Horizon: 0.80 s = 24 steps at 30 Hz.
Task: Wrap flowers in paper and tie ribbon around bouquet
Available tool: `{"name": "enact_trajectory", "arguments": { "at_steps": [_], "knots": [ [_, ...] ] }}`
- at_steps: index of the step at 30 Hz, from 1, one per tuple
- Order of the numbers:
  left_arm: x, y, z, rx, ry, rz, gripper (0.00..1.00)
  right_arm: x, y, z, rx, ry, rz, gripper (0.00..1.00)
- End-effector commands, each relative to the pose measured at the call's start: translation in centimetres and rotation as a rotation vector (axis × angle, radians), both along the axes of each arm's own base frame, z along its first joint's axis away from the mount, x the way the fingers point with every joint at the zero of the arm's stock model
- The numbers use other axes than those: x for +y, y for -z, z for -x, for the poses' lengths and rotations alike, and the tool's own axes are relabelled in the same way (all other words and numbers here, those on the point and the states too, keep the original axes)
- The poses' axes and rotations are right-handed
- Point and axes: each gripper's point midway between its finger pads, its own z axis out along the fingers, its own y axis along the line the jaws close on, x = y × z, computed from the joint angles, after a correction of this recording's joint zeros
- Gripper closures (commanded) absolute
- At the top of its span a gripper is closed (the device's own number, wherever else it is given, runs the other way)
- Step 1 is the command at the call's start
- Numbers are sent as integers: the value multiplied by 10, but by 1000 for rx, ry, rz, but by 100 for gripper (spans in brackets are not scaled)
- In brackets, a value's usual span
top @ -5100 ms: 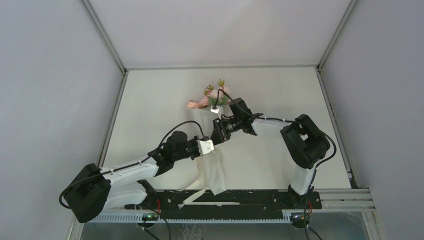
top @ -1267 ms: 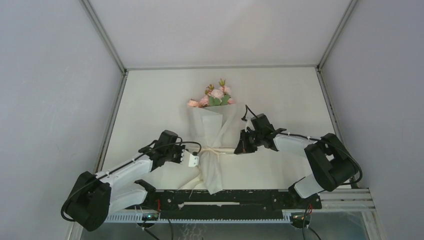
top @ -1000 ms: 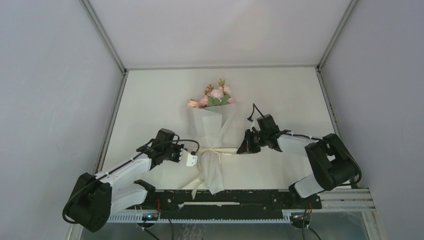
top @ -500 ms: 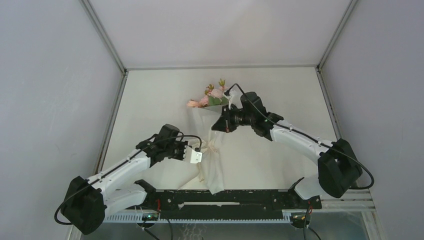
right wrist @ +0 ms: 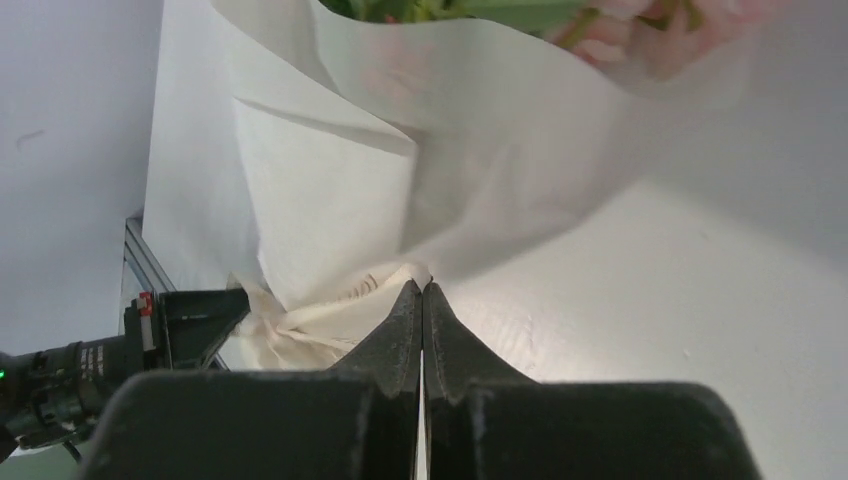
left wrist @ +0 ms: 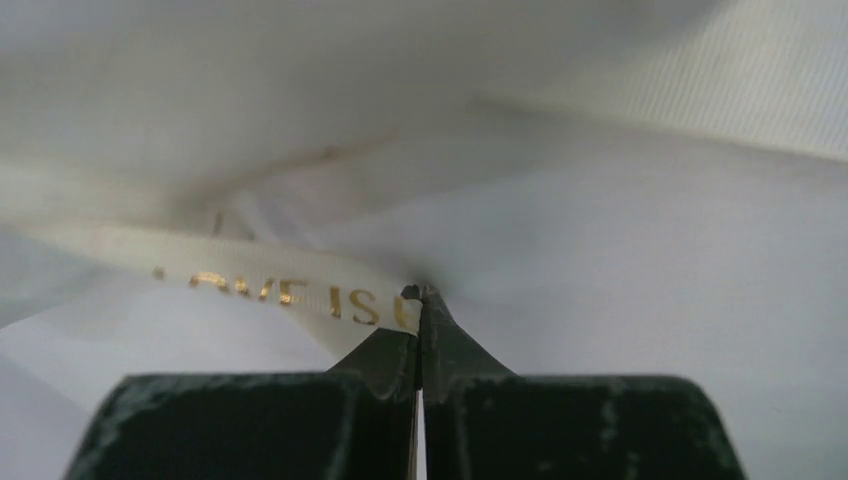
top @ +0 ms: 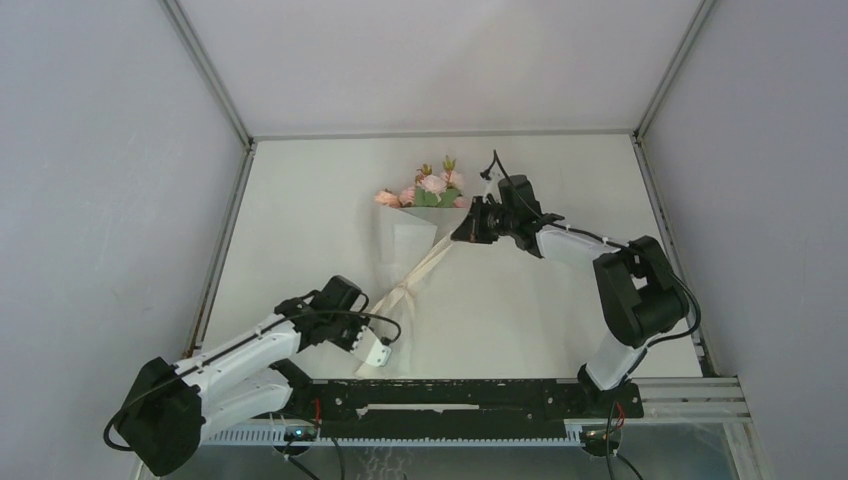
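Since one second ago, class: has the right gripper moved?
Yes. The right gripper has swung away from the base rail toward the far edge of the table, and slightly left.

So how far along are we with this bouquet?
Done: the flowers sit inside the paper cone, and the ribbon is looped round its narrow waist. In hand: the left end effector and right end effector each pinch a ribbon end, stretched apart. Left: probably finishing the knot and letting go.
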Motion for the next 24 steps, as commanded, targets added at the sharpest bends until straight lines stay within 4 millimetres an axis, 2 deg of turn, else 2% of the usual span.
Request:
{"name": "enact_trajectory", "arguments": {
  "at_steps": [1,4,8,13,16,19,24],
  "knots": [
    [39,21,10,-18,76,-203,100,-28,-16,-6,-69,93,-9,100],
    [35,20,4,-26,33,-162,100,-48,2,17,-20,118,7,100],
    [18,9,-9,1,-104,11,100,-62,22,46,45,114,12,100],
    [13,-22,-57,-96,-320,212,100,-65,51,83,165,114,-16,100],
    [16,-30,-72,-150,-349,246,100,-69,68,99,237,132,-14,100],
    [19,-28,-76,-167,-347,242,100,-78,81,109,294,175,1,100],
    [32,-14,-67,-154,-334,189,100,-96,99,121,366,246,37,100]
  ]
}}
